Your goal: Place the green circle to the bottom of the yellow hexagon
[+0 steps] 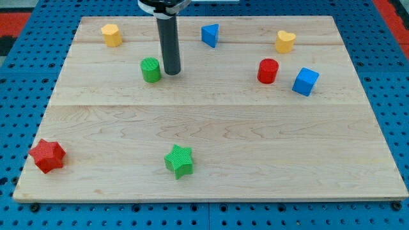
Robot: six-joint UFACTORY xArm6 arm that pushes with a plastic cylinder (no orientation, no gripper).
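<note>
My tip (172, 71), a bare rod with no fingers to part or close, stands just right of the green circle (151, 69), the yellow hexagon (111, 35) sitting upper left.

A pale wooden worktop (211, 147) made of joined planks fills most of the view, its grain running from the view's left to the view's right. It rests on a blue perforated panel (19, 96) with rows of small holes, and red patches (16, 16) show at the top corners. The light is even and bright, with only soft shadows.
</note>
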